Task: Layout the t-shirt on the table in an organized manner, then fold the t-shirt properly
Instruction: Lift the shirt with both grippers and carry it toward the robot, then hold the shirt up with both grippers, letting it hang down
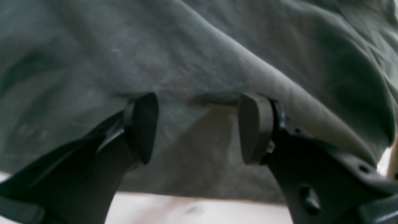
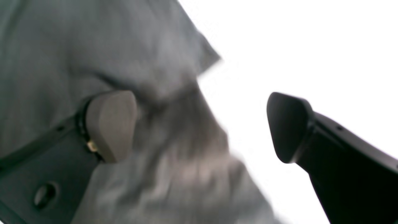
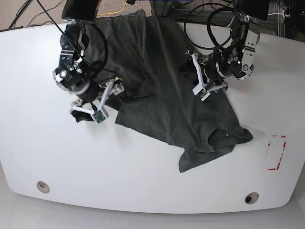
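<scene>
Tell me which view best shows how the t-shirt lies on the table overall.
The base view: it shows the whole t-shirt sprawled, crumpled and unfolded across the table. The left wrist view shows only a close fabric ridge; the right wrist view shows a blurred edge against white.

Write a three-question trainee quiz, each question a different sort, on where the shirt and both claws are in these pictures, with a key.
1. True or false: the t-shirt lies neatly folded on the table.
2. Multiple choice: the left claw is A) open, with cloth behind its pads, B) shut on the collar, C) out of view.
3. Fill in: in the right wrist view, one pad of the right claw stands before the shirt, the other before the bare white ____.

Key: 1 false, it is spread out, wrinkled and unfolded. 2 A. 3 table.
</scene>
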You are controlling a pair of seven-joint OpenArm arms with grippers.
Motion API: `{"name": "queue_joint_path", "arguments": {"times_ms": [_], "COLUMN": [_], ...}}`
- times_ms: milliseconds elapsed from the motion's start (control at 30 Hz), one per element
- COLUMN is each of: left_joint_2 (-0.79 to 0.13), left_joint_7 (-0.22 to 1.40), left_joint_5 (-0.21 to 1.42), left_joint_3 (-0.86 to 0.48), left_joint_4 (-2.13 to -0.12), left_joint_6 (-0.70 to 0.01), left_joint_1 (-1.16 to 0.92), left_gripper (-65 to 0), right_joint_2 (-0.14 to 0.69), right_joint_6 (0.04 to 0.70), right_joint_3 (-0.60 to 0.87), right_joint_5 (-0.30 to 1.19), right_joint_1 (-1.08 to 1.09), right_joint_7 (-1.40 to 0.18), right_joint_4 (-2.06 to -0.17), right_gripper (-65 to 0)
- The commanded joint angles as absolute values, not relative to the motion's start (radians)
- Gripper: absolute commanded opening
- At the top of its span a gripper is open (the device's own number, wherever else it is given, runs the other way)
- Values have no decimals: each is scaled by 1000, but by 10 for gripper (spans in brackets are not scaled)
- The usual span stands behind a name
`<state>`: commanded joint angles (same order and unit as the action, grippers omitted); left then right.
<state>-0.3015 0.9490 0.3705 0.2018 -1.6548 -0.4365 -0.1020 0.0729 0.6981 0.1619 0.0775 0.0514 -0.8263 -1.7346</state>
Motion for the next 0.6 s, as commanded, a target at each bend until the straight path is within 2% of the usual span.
{"name": "queue_joint_path", "arguments": {"times_ms": [300,500,600], "left_joint_2": [-364,-364,-364], "left_joint_7": [949,955,957], "left_joint_5": [372,369,371], "left_joint_3": [199,196,196], "left_joint_4": [-1658,-1658,-1661], "left_joint_6": [-443,-536,-542], "left_joint_1": [-76,-50,-50], "left_gripper": [-264,-264,-264], "right_joint_2": [-7,-7,-7], "right_joint_6": [698,698,698], "right_joint_3": [116,79,68], "right_joint_5": [73,77,77], "right_joint_1": [229,298,326], "right_joint_7": [-816,-708,-665], "right_joint_4": [-1461,-1270,-1184], "right_gripper": [0,0,0]}}
